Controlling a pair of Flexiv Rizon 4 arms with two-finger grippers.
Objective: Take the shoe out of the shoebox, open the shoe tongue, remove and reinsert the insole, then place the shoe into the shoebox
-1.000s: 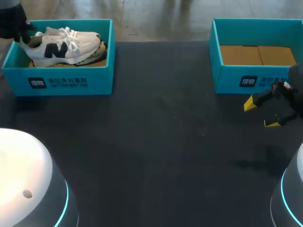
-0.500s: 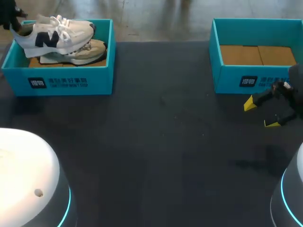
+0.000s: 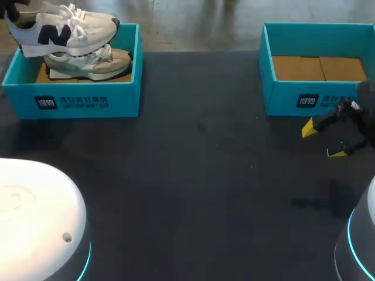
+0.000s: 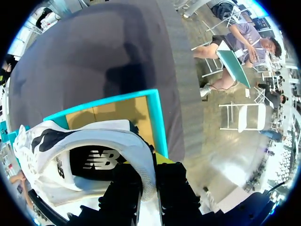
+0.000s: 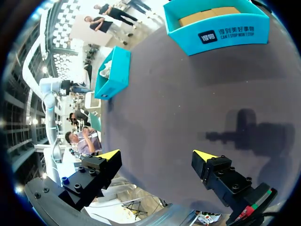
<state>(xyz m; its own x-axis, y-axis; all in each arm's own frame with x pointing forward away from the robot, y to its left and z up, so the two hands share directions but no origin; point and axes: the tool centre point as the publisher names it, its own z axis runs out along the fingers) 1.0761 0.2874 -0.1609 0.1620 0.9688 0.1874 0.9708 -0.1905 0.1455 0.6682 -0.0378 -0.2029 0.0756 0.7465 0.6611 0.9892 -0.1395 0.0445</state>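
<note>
Left shoebox [image 3: 82, 99], teal, stands at the far left corner of the table [image 3: 193, 175]. The white shoe [image 3: 64, 29] with dark side marking is held in the air over this box, roughly level, its heel toward the left arm and its toe toward the table's middle. The left jaws are pinching the shoe at the heel. The left wrist view shows the white heel collar running down between the two black fingers [image 4: 174, 188], one inside the shoe opening and one outside it, with the box's brown cardboard floor visible beyond the shoe. A second shoe [image 3: 88, 63], beige and grey, lies on its side in the box directly under the held shoe. Whether the two shoes touch cannot be determined from the head view. Right shoebox [image 3: 281, 96], also teal, stands at the far right of the table with only a brown cardboard floor showing inside. The right jaws are spread wide and hold nothing. Their yellow fingertips [image 3: 309, 127] hang above bare table just in front of the right shoebox, near the table's right edge, well apart from the shoe. The right wrist view confirms both yellow tips set far apart over the dark table surface, with the jaws' shadow cast on the table ahead of them.
</note>
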